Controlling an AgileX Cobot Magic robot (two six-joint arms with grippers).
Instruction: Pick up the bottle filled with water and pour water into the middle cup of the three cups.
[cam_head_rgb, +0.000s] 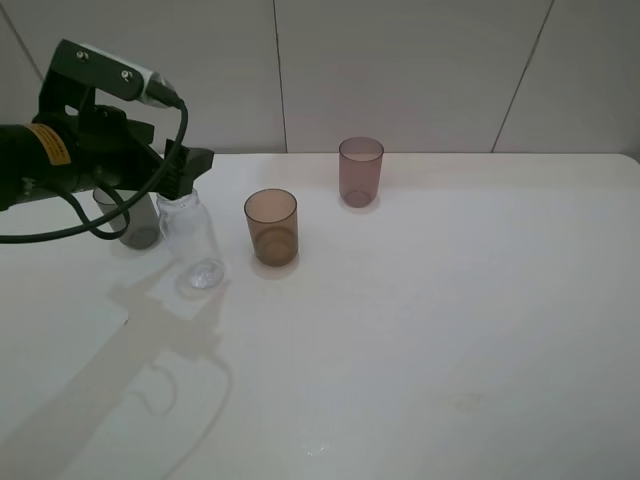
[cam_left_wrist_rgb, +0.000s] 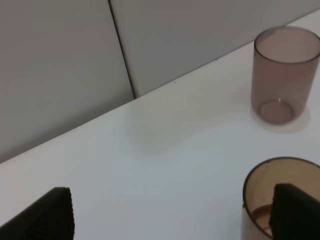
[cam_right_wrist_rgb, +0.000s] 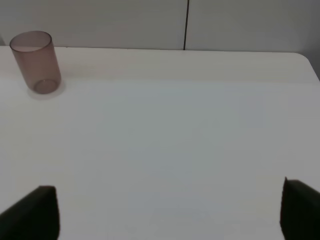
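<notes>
The clear bottle (cam_head_rgb: 192, 240) stands on the table below my left gripper (cam_head_rgb: 186, 182), which is open at the neck. In the left wrist view the left gripper (cam_left_wrist_rgb: 170, 217) shows only two dark fingertips (cam_left_wrist_rgb: 50, 215), and the bottle is out of view there. The amber-brown middle cup (cam_head_rgb: 271, 227) stands just right of the bottle and also shows in the left wrist view (cam_left_wrist_rgb: 260, 200). The smoky grey cup (cam_head_rgb: 138, 226) is behind the arm at the left. The mauve cup (cam_head_rgb: 360, 171) stands at the back right. My right gripper (cam_right_wrist_rgb: 167, 215) is open and empty.
The white table (cam_head_rgb: 450, 320) runs to a tiled wall (cam_head_rgb: 400, 70) at the back. The mauve cup also shows in the left wrist view (cam_left_wrist_rgb: 282, 75) and in the right wrist view (cam_right_wrist_rgb: 36, 62). The left arm's cable (cam_head_rgb: 60, 232) loops in front of the grey cup.
</notes>
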